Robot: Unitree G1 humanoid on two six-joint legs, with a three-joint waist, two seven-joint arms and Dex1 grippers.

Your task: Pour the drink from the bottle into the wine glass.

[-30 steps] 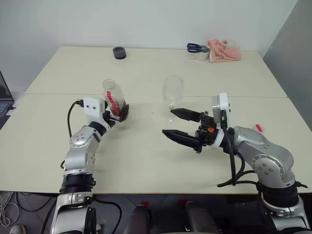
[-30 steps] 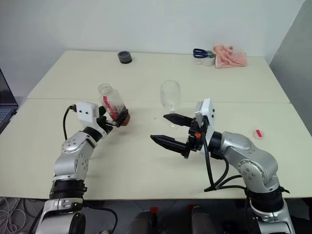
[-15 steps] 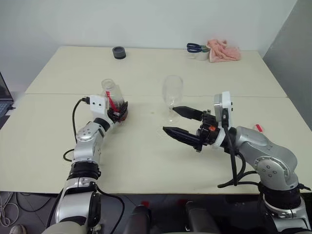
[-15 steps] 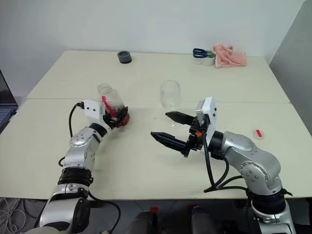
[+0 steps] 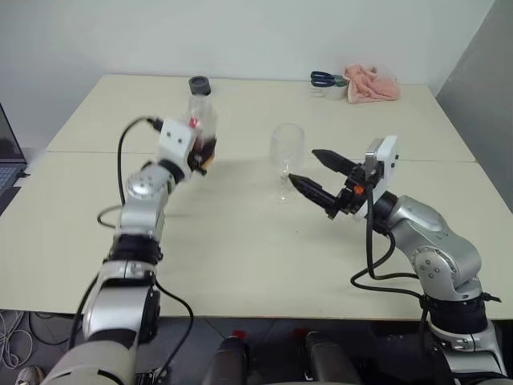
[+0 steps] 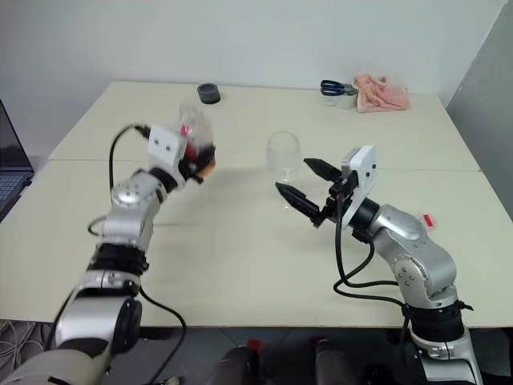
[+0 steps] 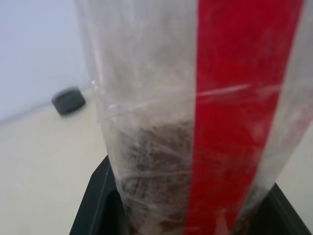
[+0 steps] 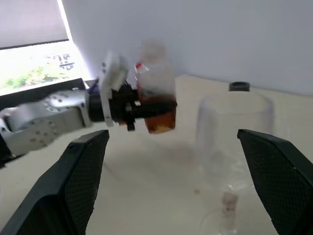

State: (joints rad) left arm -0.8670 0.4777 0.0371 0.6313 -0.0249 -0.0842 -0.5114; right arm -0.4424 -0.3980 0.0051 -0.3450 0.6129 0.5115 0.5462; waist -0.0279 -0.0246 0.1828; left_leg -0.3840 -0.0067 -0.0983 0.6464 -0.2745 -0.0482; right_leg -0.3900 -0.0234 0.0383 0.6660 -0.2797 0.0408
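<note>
- Two grippers are up over the pale surface (image 5: 240, 241), one on each side of the wine glass (image 5: 286, 152)
- On the left, the left gripper (image 5: 202, 154) is clamped tight on the lower part of the bottle (image 5: 200, 120), which it holds clear of the surface and roughly upright
- Amber-brown drink (image 8: 159, 115) sits in the bottom of the bottle, right where the black fingers grip; a red strip runs up the bottle's side
- Empty and upright, the wine glass stands near the middle of the surface, to the right of the raised bottle and apart from it
- To the right, the right gripper (image 5: 322, 175) points toward the glass with its two black fingers spread wide, holding nothing; its near finger tip is just beside the stem, and I can't tell if it touches
- Along the far edge lie a dark round object (image 5: 199, 83) toward the left, and toward the right blue-handled scissors (image 5: 323, 78) beside a pink cloth (image 5: 370, 83)
</note>
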